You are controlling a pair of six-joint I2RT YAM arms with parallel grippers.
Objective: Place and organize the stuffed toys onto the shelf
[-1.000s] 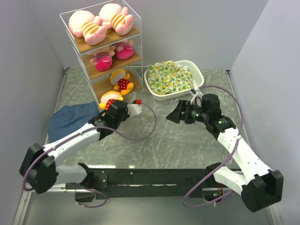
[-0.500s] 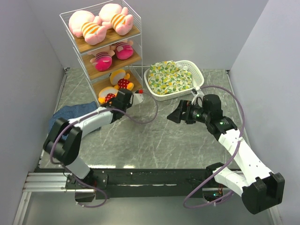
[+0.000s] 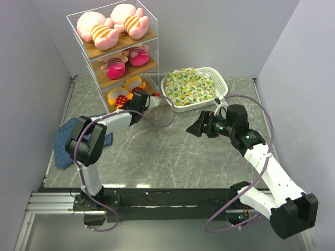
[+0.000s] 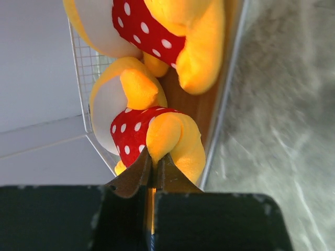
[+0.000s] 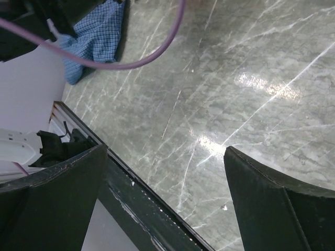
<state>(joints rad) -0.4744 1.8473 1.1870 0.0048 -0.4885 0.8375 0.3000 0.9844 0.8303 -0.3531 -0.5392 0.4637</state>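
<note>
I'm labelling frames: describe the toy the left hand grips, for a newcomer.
Find the tall wire shelf at back left, then its bottom board. Two orange-yellow polka-dot toys lie there; it is the nearer one, pinched by the left hand.

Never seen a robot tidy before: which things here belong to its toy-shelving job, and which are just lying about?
Job: shelf, pink pigs, dolls, orange-yellow animals, left gripper pinching one.
Lying about: white basket, patterned cloth, blue cloth.
</note>
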